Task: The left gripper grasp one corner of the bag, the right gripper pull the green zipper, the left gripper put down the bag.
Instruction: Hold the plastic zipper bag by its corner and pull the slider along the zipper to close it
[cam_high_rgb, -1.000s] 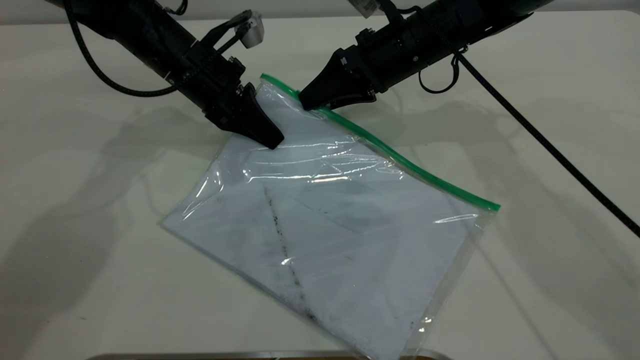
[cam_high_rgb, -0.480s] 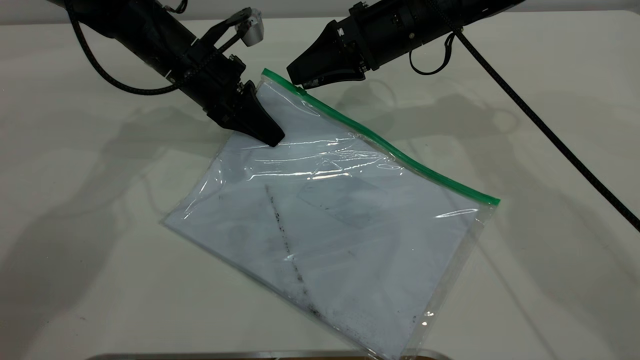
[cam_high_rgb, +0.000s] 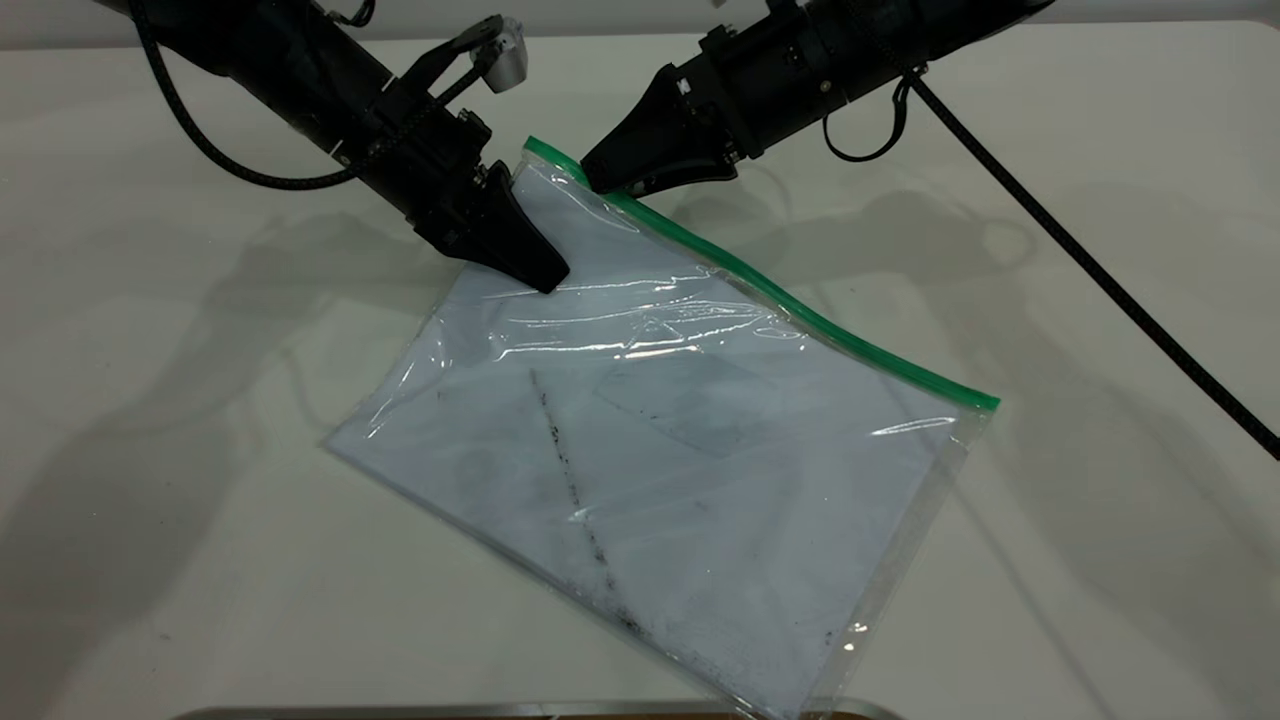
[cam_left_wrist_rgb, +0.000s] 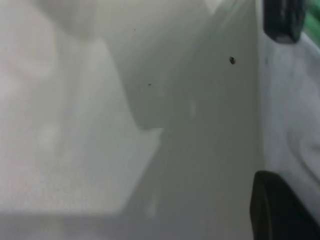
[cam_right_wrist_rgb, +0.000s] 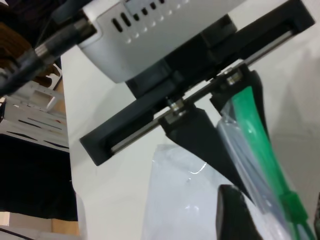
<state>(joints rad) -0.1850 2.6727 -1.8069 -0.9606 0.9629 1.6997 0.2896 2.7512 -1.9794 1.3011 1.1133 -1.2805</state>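
The left end effector (cam_high_rgb: 535, 270) is closed on the bag (cam_high_rgb: 660, 430), its black wedge jaws pinching the clear plastic just inside the far-left corner, a little below the green edge. That corner is lifted off the bench (cam_high_rgb: 150, 400) while the rest of the bag slopes down and lies flat toward the near side. In the left wrist view the two dark fingertips (cam_left_wrist_rgb: 282, 20) sit against pale plastic, with a sliver of green beside the upper one.

The right end effector (cam_high_rgb: 600, 185) comes in from the far right, its tip touching the zipper (cam_high_rgb: 780, 300) close to the same raised corner. The right wrist view shows the green strip (cam_right_wrist_rgb: 252, 130) running between its fingers (cam_right_wrist_rgb: 235, 210), which stand slightly apart around it; whether they truly clamp it I cannot tell. A green slider tab (cam_right_wrist_rgb: 292, 205) shows at that spot.

The zipper runs along the bag's far long edge, from the raised corner down to the right corner resting on the bench. Inside the bag lie white sheets (cam_high_rgb: 500, 450) crossed by a dark diagonal smudge line (cam_high_rgb: 575, 500). A thick braided cable (cam_high_rgb: 1100, 290) trails from the right arm across the bench to the right.
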